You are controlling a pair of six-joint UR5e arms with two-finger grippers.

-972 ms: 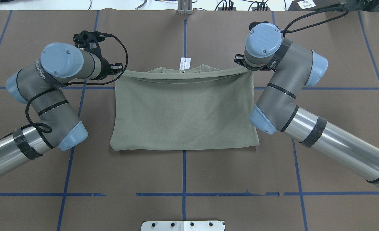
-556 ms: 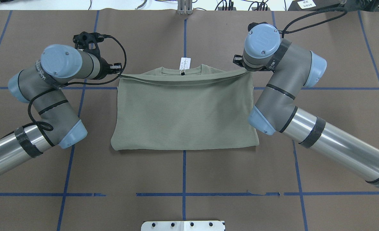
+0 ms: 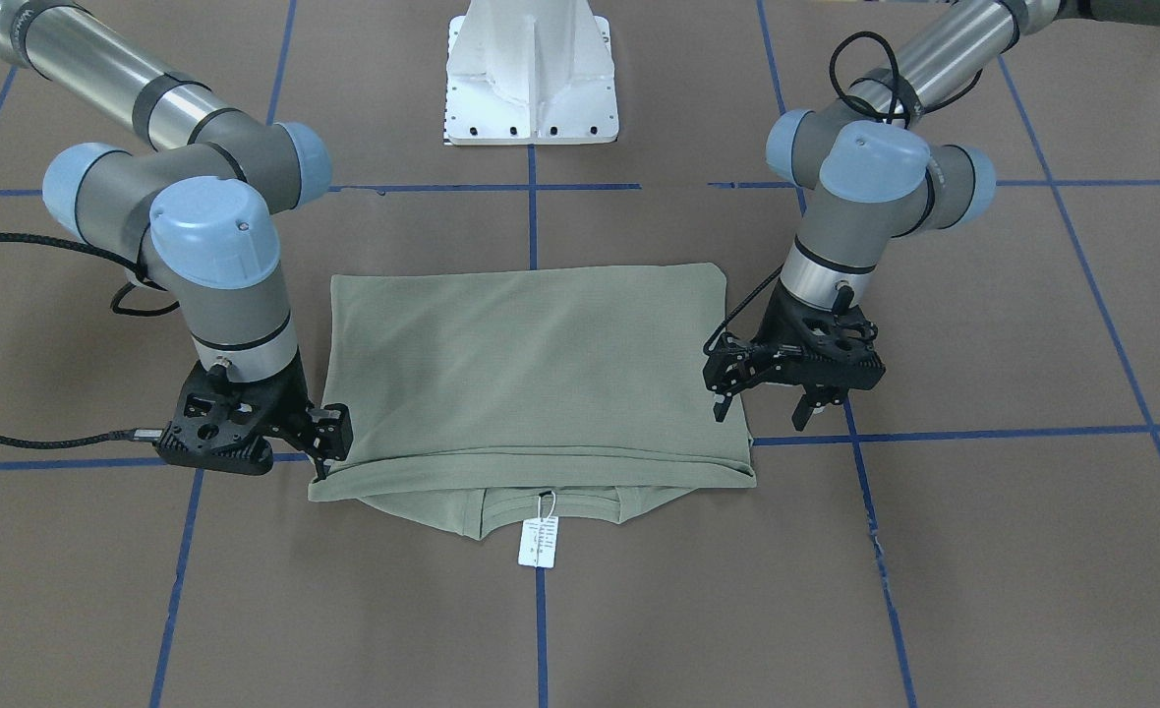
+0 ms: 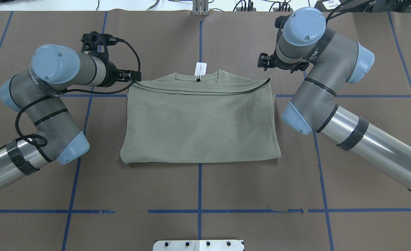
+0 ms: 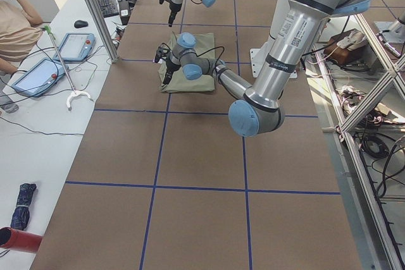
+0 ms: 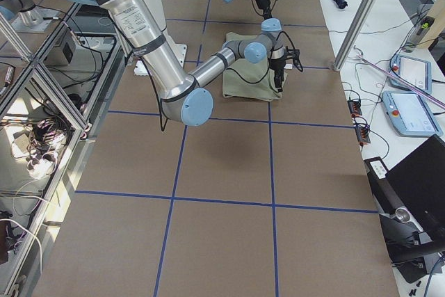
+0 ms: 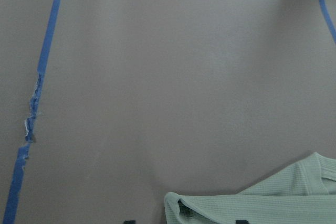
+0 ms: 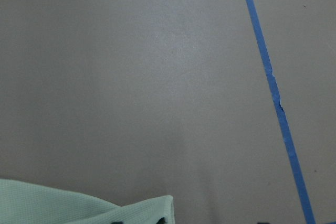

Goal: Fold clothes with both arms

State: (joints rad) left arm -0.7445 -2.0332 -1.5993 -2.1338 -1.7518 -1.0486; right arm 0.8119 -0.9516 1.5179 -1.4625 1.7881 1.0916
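The sage-green shirt [image 4: 198, 122] lies on the brown table, folded in half into a rectangle. Its doubled far edge rests just short of the collar, and the white hang tag [image 4: 200, 68] sticks out past it. My left gripper [image 4: 136, 75] is open at the shirt's far-left corner. In the left wrist view that corner [image 7: 181, 208] lies between the two fingertips. My right gripper [image 4: 263, 64] is open and raised, above the far-right corner. The front view shows the shirt [image 3: 531, 374], the left gripper [image 3: 759, 418] and the right gripper [image 3: 329, 447].
Blue tape lines [image 4: 199, 174] grid the brown table cover. The white pedestal [image 3: 531, 88] stands at the robot's side of the table. A person [image 5: 12, 23] sits at a side desk beyond the table's far edge, with tablets and cables.
Both grippers held the folded edge taut above the shirt. Now the edge lies down on the shirt. The right gripper has opened above its corner, and the left has let go.
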